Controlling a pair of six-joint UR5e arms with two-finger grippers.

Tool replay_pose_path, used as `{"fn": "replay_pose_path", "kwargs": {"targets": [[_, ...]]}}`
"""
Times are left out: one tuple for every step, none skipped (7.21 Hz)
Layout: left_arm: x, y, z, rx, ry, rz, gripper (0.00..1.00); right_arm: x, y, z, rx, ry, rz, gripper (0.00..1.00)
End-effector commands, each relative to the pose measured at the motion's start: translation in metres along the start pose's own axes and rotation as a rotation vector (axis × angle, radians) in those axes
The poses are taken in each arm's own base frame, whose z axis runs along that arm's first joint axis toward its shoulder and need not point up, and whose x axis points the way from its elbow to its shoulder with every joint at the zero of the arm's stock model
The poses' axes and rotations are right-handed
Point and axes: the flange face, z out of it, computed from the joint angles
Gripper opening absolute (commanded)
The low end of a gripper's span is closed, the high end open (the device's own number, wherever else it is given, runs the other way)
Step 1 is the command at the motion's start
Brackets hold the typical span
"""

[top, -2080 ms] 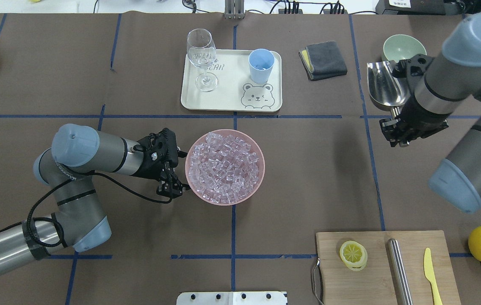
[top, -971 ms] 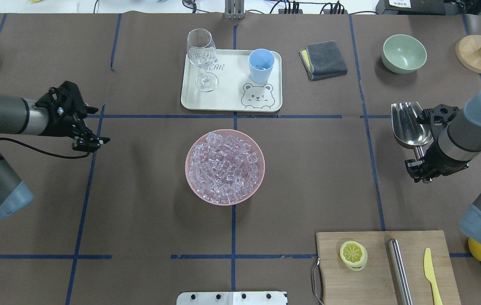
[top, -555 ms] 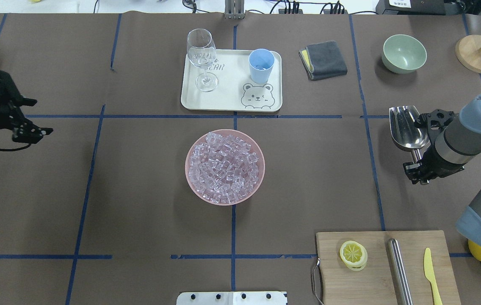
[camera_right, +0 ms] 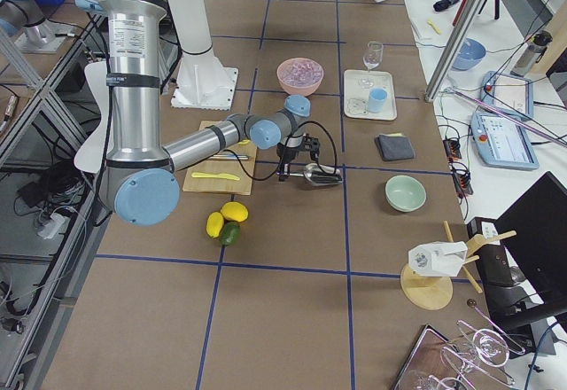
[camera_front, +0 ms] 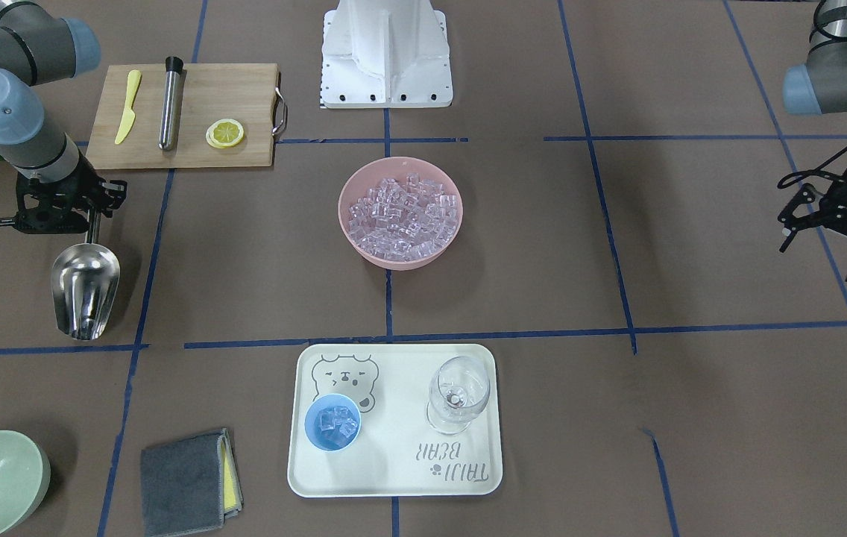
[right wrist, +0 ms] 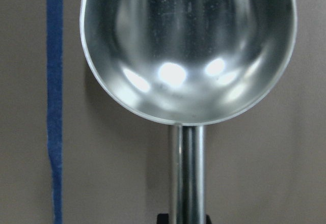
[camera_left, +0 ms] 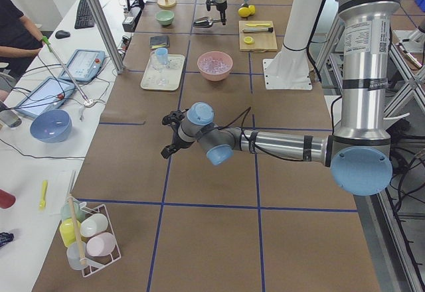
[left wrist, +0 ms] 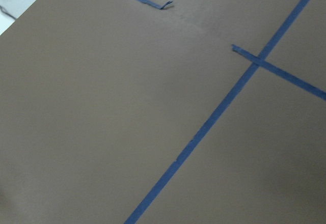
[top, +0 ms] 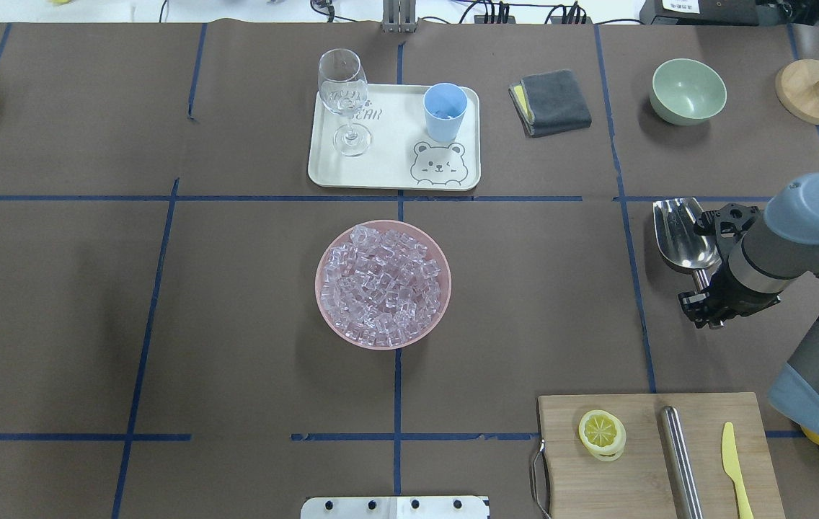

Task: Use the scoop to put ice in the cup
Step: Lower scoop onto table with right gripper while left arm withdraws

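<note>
In the front view I am clamping my right gripper on the empty scoop's handle, and my left gripper is hanging spread and empty, well apart. Cubes are sitting in the cup on the tray. Overhead, ice is filling the bowl; in the right wrist view the trough is showing bare, so I am judging that the scoop now needs a level set-down and release.

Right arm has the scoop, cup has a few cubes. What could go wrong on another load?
1. The right gripper holds the scoop only by its thin handle; digging into the ice could twist it in the grip.
2. The left gripper is open and far away, so nothing steadies the pink bowl; a push may slide it or spill cubes.
3. The wine glass stands beside the cup on the tray; a wide pour could knock it.
</note>
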Motion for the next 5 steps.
{"fn": "replay_pose_path", "kwargs": {"targets": [[-0.0096,-0.0018,-0.0081,-0.061,-0.016,-0.052,1.00,-0.0026,0.0023,0.0033,-0.007,0.001,-0.004,0.00],[-0.0115,0.0009,-0.0101,-0.062,-0.015,-0.057,1.00,-0.0037,0.0026,0.0050,-0.011,0.002,-0.002,0.00],[-0.0100,0.0043,-0.0107,-0.066,0.029,-0.066,1.00,-0.0044,0.0033,0.0065,-0.014,0.003,0.011,0.00],[-0.0115,0.0071,-0.0114,-0.073,0.033,-0.076,1.00,-0.0045,0.0034,0.0065,-0.015,0.002,0.022,0.00],[-0.0160,0.0081,-0.0125,-0.103,0.028,-0.103,1.00,-0.0044,0.0036,0.0072,-0.019,0.000,0.034,0.00]]}}
